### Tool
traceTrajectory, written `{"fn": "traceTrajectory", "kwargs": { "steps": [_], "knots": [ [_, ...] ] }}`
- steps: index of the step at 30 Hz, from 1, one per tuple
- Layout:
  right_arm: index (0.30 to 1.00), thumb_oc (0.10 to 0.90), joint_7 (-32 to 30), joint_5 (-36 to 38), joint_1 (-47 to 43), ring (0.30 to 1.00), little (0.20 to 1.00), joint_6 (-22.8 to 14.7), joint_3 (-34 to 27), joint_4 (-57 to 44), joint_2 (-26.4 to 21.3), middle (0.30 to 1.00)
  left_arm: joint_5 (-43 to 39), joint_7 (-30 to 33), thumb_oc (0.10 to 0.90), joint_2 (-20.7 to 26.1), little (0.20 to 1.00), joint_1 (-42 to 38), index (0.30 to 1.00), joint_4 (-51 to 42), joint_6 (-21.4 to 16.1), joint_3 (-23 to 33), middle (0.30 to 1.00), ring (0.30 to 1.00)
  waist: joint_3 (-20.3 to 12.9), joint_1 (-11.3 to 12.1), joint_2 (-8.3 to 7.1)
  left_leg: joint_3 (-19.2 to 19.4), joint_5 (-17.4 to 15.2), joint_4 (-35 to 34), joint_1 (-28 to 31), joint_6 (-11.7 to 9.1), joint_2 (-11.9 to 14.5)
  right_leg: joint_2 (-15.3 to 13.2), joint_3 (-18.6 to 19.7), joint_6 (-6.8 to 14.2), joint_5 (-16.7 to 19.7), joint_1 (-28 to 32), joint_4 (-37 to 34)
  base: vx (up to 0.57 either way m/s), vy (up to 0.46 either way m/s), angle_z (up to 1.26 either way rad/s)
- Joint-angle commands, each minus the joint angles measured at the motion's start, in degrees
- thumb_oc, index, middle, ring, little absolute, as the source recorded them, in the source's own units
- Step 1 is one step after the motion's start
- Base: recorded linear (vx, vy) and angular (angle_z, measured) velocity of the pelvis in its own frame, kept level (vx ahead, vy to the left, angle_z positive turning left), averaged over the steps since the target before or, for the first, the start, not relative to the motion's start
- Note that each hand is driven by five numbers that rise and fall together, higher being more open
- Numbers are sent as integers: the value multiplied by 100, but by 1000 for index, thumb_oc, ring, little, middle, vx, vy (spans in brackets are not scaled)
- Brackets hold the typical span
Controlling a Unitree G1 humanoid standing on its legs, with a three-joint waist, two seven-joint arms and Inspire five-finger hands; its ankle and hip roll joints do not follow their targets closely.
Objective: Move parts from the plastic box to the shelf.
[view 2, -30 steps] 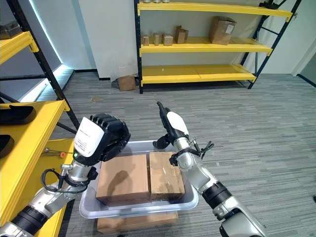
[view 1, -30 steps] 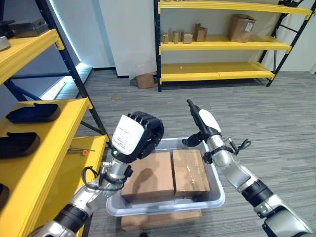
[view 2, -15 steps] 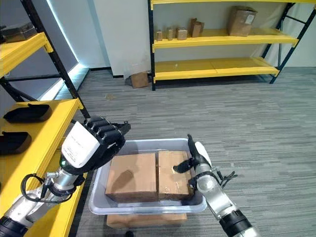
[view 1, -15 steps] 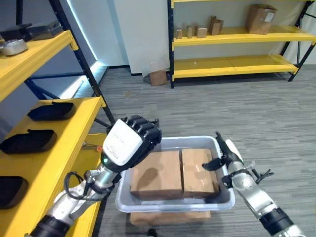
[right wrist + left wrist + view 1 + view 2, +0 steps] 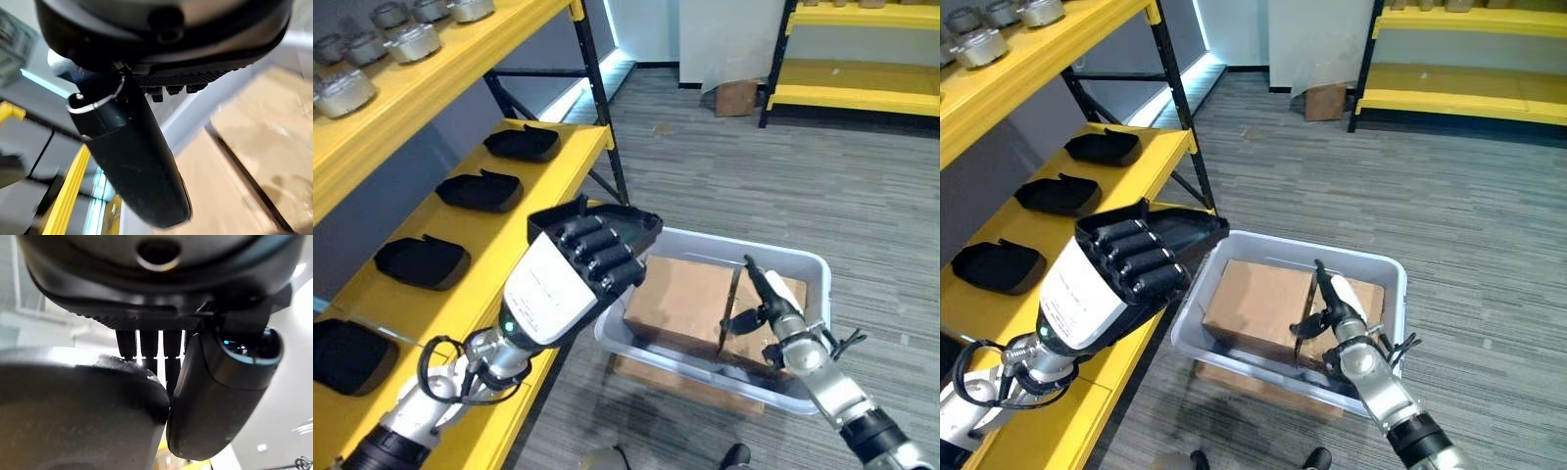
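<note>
the left hand (image 5: 582,264) is raised above the near left corner of the plastic box (image 5: 803,266), fingers curled round a black part (image 5: 597,217). the right hand (image 5: 773,311) reaches over the cardboard boxes (image 5: 680,294) in the plastic box, fingers straight, away from the yellow shelf (image 5: 524,191) on the left.

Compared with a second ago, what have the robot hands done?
The right robot hand has come down from above the plastic box to just over the cartons, fingers straight. The left robot hand stays curled round a black part, now by the shelf. Cartons unmoved; the camera turned.
</note>
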Motion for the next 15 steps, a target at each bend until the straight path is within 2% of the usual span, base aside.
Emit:
{"fn": "traceTrajectory", "kwargs": {
  "steps": [1,2,6,11,12,15],
  "knots": [
    [1000,900,-304,-128,-547,1000,1000,-493,65,-126,100,1000,-565,642,400,-65,300,-473,300,-326,-48,254,300,300,-597,-23,66,-53,-1016,46,263,110,-136,452,40,242,-377,79,-143,-190,278,52],
    [1000,900,-351,-181,-476,1000,1000,-467,33,-131,168,1000,-540,660,400,-147,300,-572,300,-373,-57,74,300,300,-639,-47,64,15,-985,-373,462,166,-196,402,19,352,-252,142,-259,-184,266,58],
    [1000,900,-406,-255,-449,1000,1000,-394,2,-183,276,1000,-523,553,400,-276,300,-671,300,-480,-136,-47,300,300,-679,5,44,-84,-870,-764,602,179,-269,363,32,505,-72,256,-514,-161,190,37],
    [1000,900,-448,-359,-466,1000,1000,-371,-41,-197,380,1000,-460,528,400,-454,300,-731,300,-523,-262,-165,300,300,-706,68,13,-196,-698,-1077,673,152,-336,282,85,695,111,314,-694,-156,198,8],
    [1000,900,-420,-419,-451,1000,1000,-328,-97,-237,404,1000,-453,530,400,-533,300,-772,300,-513,-308,-214,300,300,-715,72,0,-234,-697,-1100,644,164,-394,227,127,790,189,296,-707,-175,239,1],
    [1000,900,-394,-393,-330,1000,1000,-315,-210,-341,356,1000,-405,539,400,-604,300,-877,300,-463,-415,-296,300,300,-714,48,-40,-315,-705,-1126,564,222,-490,246,230,855,225,268,-685,-183,207,12]
  ]
}}
